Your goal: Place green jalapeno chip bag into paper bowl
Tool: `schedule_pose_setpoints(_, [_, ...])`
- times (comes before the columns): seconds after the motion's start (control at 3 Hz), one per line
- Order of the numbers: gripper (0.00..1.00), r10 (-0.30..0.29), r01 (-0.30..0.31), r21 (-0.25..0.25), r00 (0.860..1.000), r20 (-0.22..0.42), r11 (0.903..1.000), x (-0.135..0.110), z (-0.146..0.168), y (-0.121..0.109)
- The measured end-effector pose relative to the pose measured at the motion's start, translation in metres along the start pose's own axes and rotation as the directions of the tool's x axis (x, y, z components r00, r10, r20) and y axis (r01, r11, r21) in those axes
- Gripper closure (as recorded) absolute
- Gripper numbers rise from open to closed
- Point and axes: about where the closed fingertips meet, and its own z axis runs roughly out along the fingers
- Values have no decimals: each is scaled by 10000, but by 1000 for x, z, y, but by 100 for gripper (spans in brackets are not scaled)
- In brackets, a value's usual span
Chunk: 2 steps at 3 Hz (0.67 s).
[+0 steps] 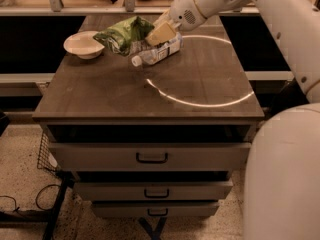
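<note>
The green jalapeno chip bag (123,35) is crumpled and hangs in the air above the table's far left part, just right of the paper bowl. My gripper (155,32) is shut on the bag's right end and holds it lifted. The paper bowl (83,44) is cream-white, round and shallow, and sits on the table near the far left corner. The bag's left tip reaches close to the bowl's right rim but is not inside it.
A clear plastic bottle (157,53) with a white cap lies on the dark wooden table (150,96) right below my gripper. My white arm (280,29) fills the right side. Drawers (150,156) are under the tabletop. A wire basket (47,154) stands at the lower left.
</note>
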Motion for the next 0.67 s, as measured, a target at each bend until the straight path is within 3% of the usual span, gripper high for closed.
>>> schedule_pose_setpoints(0.33, [100, 284, -239, 883, 9983, -502, 9958, -17, 31, -31])
schedule_pose_setpoints(0.67, [100, 457, -371, 1718, 9979, -461, 9844, -29, 67, -62])
